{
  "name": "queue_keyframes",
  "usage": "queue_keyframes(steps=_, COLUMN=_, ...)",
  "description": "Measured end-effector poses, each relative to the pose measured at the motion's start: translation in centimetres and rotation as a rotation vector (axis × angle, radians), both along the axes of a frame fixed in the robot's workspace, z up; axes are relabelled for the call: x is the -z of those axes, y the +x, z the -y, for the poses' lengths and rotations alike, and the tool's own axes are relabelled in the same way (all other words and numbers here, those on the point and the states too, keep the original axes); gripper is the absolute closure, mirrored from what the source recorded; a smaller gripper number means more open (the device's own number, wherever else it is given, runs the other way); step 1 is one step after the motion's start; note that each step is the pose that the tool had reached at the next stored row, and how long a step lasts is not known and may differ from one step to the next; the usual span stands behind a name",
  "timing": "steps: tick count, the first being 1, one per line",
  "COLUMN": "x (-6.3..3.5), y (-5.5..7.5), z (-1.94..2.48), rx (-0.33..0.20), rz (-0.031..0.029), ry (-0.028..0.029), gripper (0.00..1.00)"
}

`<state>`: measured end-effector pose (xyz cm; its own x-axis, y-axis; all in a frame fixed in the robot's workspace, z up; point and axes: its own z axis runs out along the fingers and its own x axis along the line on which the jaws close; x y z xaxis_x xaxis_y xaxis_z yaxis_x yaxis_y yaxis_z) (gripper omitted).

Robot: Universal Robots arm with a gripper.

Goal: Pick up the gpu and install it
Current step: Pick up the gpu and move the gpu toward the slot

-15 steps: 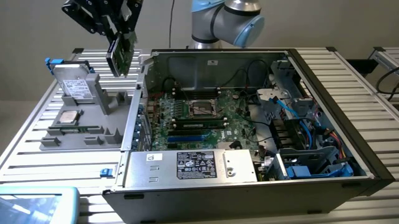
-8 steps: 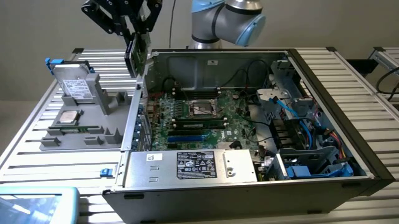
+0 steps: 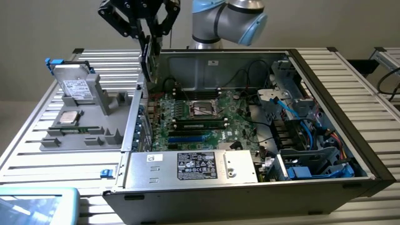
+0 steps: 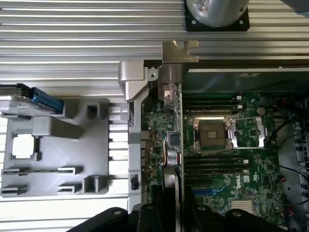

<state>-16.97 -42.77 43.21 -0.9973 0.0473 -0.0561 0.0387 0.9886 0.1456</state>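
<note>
The gripper [image 3: 149, 33] clamps the gpu [image 3: 151, 61] on edge, suspended over the open case [image 3: 325, 108] on the bench [image 3: 368, 93], above the motherboard [image 3: 200, 117] near the exterior view's left wall.

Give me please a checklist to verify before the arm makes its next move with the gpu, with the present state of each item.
1. Grip: the gripper is shut on the gpu: ok.
2. Attitude: the gpu hangs upright, edge down: ok.
3. Access: the computer case is open and the motherboard is exposed: ok.
4. Position: the gpu is above the motherboard's side at the exterior view's left, not yet seated: ok.
5. Alignment with a slot: cannot tell.
6. Cables lie at the exterior view's right, apart from the gpu: ok.
</note>
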Motion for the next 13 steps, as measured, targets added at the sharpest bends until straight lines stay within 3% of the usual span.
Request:
queue_keyframes(steps=8, x=0.19, y=2.8, z=1.55, rx=0.0, rz=-0.0073, ry=0.0002, gripper=0.72)
queue_keyframes(steps=13, x=0.76, y=4.9, z=2.01, rx=0.0, rz=-0.0095, ry=-0.0001, gripper=0.72)
